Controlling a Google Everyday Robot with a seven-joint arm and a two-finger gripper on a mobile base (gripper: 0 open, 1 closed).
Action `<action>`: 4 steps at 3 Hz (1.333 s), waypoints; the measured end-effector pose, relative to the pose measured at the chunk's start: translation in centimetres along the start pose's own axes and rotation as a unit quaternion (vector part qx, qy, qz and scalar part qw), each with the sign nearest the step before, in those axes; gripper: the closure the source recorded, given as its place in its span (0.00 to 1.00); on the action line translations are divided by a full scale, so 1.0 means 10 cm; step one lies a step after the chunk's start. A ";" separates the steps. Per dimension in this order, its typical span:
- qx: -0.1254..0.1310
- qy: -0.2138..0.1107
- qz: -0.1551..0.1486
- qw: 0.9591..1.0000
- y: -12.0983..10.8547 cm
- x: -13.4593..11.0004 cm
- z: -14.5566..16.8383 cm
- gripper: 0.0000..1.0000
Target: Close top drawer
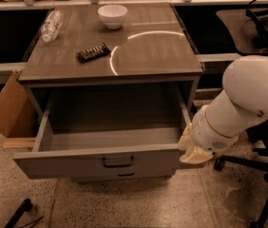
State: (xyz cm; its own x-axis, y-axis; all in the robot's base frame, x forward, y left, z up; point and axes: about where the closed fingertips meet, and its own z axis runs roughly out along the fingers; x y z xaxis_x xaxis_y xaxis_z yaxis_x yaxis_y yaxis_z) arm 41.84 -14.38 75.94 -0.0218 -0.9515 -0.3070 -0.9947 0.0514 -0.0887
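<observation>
The top drawer point(100, 163) is a wide grey metal drawer, pulled far out of the cabinet, empty inside. Its flat front faces me with one dark loop handle point(118, 162) at its centre. My gripper point(190, 151) is at the drawer's right front corner, its cream-coloured end against or just beside the corner of the drawer front. My white arm point(245, 103) reaches in from the right.
The cabinet top point(162, 51) holds a white bowl point(112, 15), a plastic bottle point(50, 25) and a dark snack bar point(93, 52). A cardboard box point(8, 106) stands at the left. A chair base point(262, 175) stands at the right. A lower drawer front point(124, 175) shows under the top one.
</observation>
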 end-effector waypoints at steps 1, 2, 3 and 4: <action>-0.002 0.013 0.008 1.000 -0.01 0.08 0.27 0.86; -0.001 0.016 0.026 1.000 0.01 0.20 0.54 1.00; 0.007 0.020 0.042 0.999 0.01 0.28 0.73 1.00; 0.017 0.016 0.054 0.998 -0.06 0.29 0.89 1.00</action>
State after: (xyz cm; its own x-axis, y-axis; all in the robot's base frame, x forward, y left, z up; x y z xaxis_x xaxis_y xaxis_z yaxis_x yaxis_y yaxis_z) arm 43.23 -14.46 66.66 -0.1329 -0.9490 -0.2859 -0.9823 0.1645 -0.0897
